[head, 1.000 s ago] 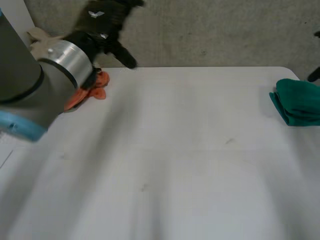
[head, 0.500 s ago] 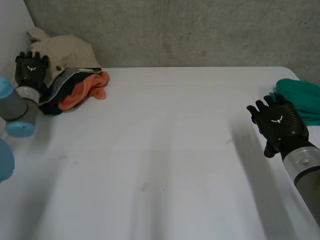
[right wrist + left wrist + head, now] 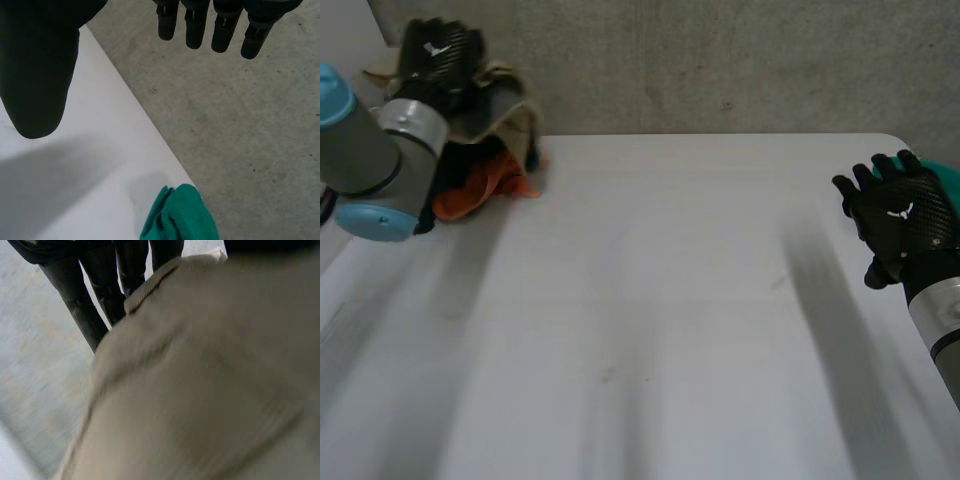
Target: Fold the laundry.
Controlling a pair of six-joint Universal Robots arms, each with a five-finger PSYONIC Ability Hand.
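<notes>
The left hand (image 3: 438,48) is raised above the heap of laundry (image 3: 505,115) at the bench's (image 3: 670,300) far corner, lifting a beige cloth (image 3: 200,380). The right hand (image 3: 902,215) hangs spread and empty near the folded green cloth (image 3: 177,217) at the opposite edge. My worry is that a pull drags the orange cloth (image 3: 480,190) along in a tangle, or tips the heap off the corner.

No readable text or labels.
</notes>
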